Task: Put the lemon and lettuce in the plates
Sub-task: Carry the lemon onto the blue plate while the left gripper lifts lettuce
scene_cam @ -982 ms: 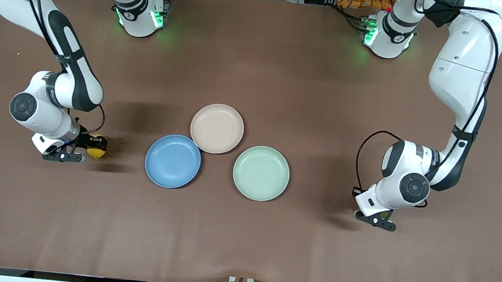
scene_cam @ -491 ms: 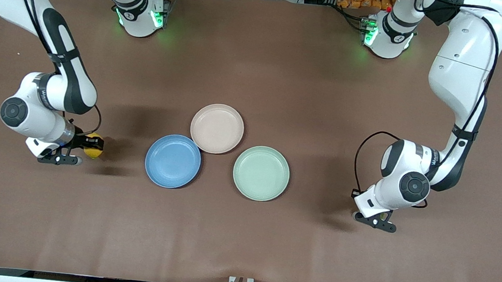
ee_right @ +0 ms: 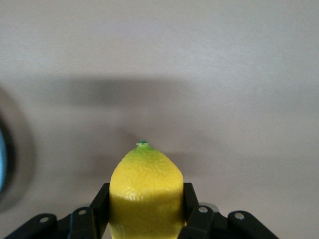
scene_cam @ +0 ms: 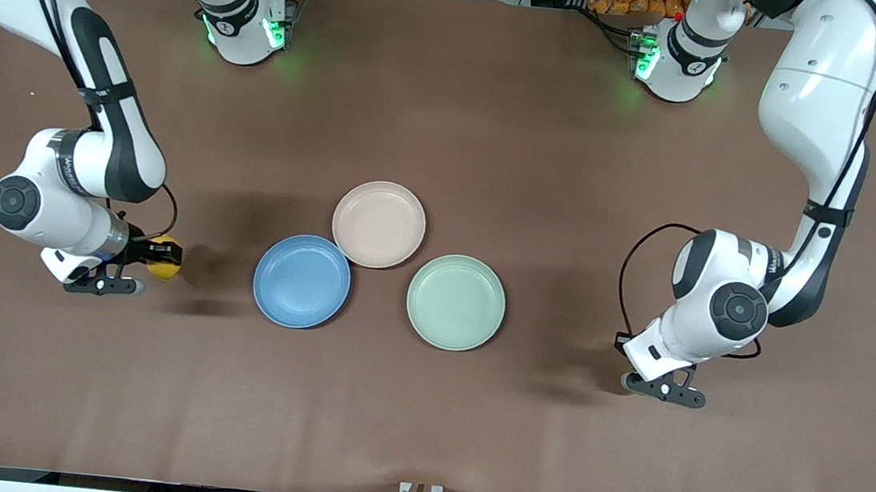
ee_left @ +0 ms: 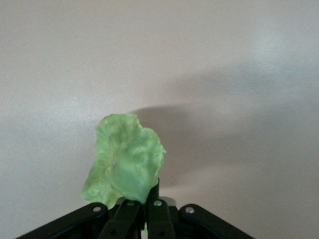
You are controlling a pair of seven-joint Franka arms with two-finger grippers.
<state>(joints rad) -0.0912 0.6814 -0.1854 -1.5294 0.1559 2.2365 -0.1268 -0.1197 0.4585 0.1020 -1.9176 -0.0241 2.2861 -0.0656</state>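
Front: right gripper over the brown surface toward the right arm's end, beside the blue plate, jaws clamped on the lemon. Left gripper over bare surface toward the left arm's end, beside the green plate; its jaws and load are hidden here. Beige plate touches the blue one and sits farther from the camera. All three plates hold nothing.

Left wrist: jaws pinched shut on the lettuce at its lower edge; leaf stands up from the fingers, above plain surface, shadow under it.

Right wrist: lemon gripped on both sides between fingers, pointed tip facing away from the gripper. Plate edge just visible at frame border.
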